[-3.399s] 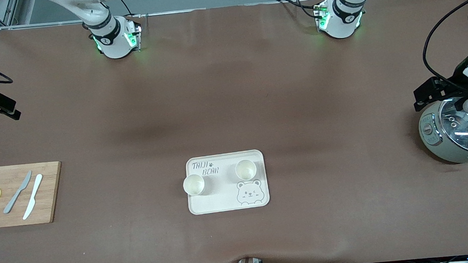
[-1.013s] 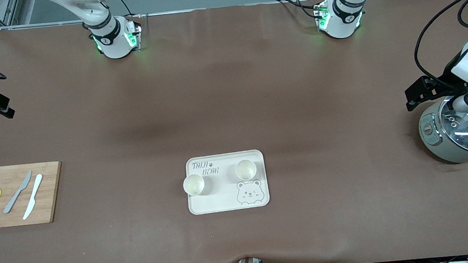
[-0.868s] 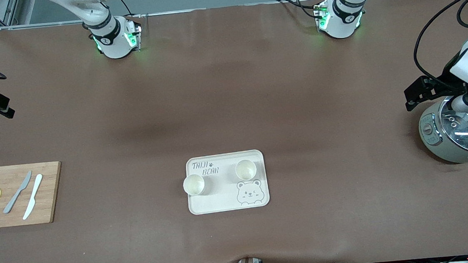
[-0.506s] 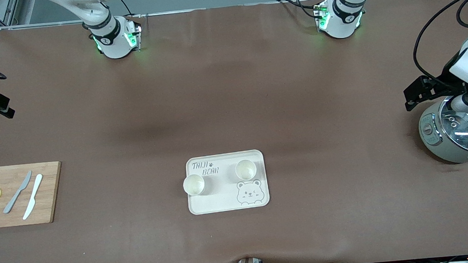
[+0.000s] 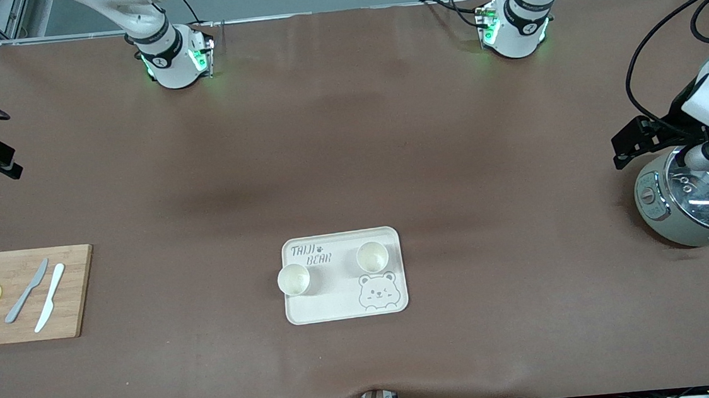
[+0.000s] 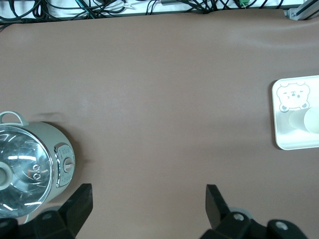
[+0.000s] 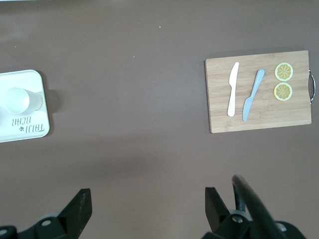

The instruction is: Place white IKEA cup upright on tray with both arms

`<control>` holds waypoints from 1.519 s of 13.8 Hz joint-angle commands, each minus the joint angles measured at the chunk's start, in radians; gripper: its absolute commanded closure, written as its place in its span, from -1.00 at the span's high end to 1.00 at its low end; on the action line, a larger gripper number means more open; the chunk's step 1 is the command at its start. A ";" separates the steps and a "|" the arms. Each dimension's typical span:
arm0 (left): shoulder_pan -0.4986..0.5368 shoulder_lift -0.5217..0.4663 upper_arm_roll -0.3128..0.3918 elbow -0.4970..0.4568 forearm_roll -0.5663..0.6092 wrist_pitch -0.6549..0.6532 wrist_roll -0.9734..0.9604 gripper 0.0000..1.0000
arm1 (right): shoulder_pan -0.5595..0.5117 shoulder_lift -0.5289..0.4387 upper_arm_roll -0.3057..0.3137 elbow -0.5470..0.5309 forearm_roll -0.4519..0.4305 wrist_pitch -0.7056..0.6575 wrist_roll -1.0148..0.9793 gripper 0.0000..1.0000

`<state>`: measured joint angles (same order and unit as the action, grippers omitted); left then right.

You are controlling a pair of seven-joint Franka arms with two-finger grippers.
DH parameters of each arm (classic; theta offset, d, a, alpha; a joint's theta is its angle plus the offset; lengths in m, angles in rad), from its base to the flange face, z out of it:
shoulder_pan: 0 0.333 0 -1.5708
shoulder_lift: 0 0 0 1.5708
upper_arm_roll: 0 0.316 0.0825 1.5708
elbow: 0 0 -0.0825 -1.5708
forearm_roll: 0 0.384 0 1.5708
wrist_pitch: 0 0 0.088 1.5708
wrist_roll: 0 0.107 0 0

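White cups (image 5: 294, 279) stand on tray (image 5: 338, 308) (well apart from left claw (image 6: 147, 201)).

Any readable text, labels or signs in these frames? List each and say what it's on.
"TAIJI JIHAN" (or similar) in grey letters on the cream tray, with a small paw mark after "TAIJI" and a bear-face drawing in one corner.
Control panel on the rice cooker: markings too small to read.
Badges on the arm bases: too small to read.
Nothing else legible.
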<state>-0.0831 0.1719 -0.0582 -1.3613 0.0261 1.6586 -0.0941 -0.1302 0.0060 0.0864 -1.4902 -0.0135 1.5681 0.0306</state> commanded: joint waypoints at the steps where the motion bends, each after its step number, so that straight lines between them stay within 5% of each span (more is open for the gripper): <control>1: -0.015 -0.005 -0.012 -0.001 0.021 0.009 -0.053 1.00 | 0.004 0.008 0.003 0.021 -0.006 -0.016 -0.004 1.00; 21: -0.007 -0.014 -0.029 0.004 0.009 0.006 -0.038 1.00 | 0.004 0.008 0.004 0.021 -0.005 -0.016 -0.003 1.00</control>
<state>-0.0990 0.1702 -0.0772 -1.3522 0.0261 1.6636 -0.1379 -0.1296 0.0060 0.0889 -1.4902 -0.0135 1.5679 0.0306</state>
